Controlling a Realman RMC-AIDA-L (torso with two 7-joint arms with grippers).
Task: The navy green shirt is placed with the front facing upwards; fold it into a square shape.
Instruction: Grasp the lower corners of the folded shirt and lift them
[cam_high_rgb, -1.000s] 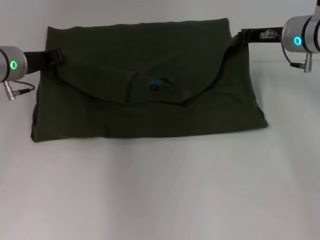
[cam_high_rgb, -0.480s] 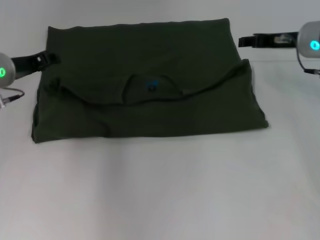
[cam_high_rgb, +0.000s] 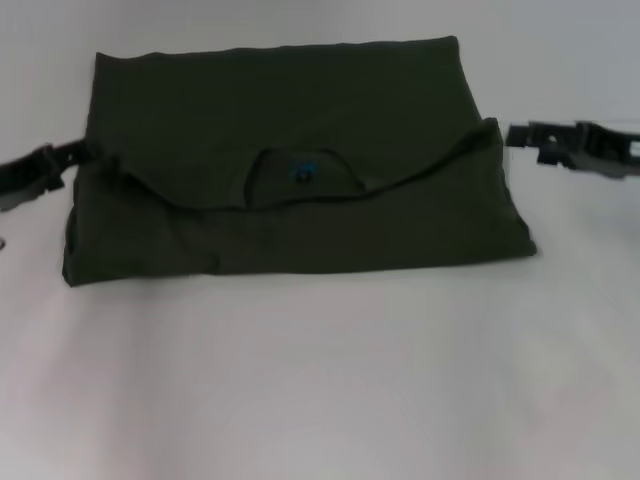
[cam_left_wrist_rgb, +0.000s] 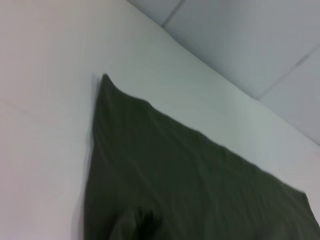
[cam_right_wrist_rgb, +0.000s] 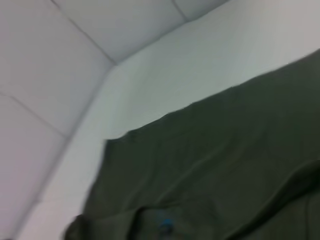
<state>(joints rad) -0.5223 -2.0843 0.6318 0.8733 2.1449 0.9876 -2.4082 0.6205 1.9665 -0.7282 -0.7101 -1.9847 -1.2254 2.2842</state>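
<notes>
The navy green shirt (cam_high_rgb: 300, 160) lies folded into a wide rectangle on the white table (cam_high_rgb: 320, 380). Its upper part is folded down over the middle, and the blue neck label (cam_high_rgb: 301, 170) shows in the curved neckline. My left gripper (cam_high_rgb: 70, 157) hangs just off the shirt's left edge, and my right gripper (cam_high_rgb: 520, 138) just off its right edge. Both are open and hold nothing. The left wrist view shows a shirt (cam_left_wrist_rgb: 190, 185) corner on the table. The right wrist view shows the shirt (cam_right_wrist_rgb: 215, 165) with the label (cam_right_wrist_rgb: 165, 223). No lettering is visible.
Bare white table surface stretches in front of the shirt and on both sides. A pale panelled wall (cam_right_wrist_rgb: 60, 60) rises behind the table's far edge.
Both grippers have let go of the shirt's folded-down edge, which now rests flat. Both have drawn outward and towards me, away from the cloth.
</notes>
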